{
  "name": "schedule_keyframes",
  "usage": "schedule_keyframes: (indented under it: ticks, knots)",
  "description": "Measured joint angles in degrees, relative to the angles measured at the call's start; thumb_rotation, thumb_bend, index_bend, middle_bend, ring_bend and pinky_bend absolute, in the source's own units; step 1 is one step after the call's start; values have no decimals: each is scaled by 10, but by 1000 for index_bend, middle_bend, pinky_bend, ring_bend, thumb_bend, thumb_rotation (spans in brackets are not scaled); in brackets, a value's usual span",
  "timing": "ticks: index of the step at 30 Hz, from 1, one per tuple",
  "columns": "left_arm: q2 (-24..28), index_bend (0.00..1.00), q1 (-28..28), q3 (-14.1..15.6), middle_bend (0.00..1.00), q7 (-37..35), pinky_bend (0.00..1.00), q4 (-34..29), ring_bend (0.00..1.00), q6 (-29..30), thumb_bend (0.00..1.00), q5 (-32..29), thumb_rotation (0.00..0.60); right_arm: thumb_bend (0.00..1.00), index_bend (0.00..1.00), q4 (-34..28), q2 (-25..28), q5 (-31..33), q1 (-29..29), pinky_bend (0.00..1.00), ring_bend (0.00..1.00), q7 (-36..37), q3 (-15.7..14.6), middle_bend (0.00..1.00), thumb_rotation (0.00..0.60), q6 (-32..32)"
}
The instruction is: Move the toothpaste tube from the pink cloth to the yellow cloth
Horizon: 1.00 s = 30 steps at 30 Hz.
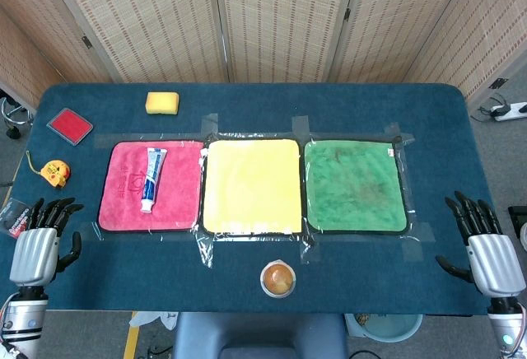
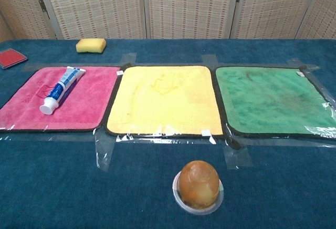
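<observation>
Left hand: silver palm with black fingers, at the near-left edge of the dark blue felt tabletop. Fingers spread apart, holding nothing. Seen in head view only.

Just beyond it, near the left edge: a small dark packet, partly cut off, then a yellow tape measure. Farther back, a flat red rectangular pad. Toward the far edge, a yellow rectangular sponge.

Three square cloths lie in a row across the middle of the tabletop, edges fixed down with clear tape.

Pink fuzzy cloth: leftmost. The white-and-blue toothpaste tube lies flat on it, roughly lengthwise front to back, white cap toward the near side, crimped end toward the far side. In chest view the tube sits in the left-centre part of the pink cloth and slants a little. It is well apart from both hands.

Yellow fuzzy cloth: centre, just beside the pink cloth. Nothing rests on it.

In front of the yellow cloth, near the front edge of the tabletop: a round amber jelly-like dome in a clear plastic cup.

Green fuzzy cloth: rightmost, with darker patches on its surface. Nothing rests on it.

Right hand: same build, at the near-right edge. Fingers spread apart, holding nothing. Head view only.
</observation>
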Motion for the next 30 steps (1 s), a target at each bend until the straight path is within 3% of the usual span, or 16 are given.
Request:
schedule_keyframes:
  ticks: [19,30]
  knots:
    - [0,281,-8,3,195,3,15,-2,149,-7,620,7,600,207,43,4,0,-2,-6,29,69,7,-4,50,600,10]
    - [1,307,-57,-5,195,-12,23,24,163,-40,620,58,600,206,43,-8,11,-20,-14,29,71,3,-9,50,600,27]
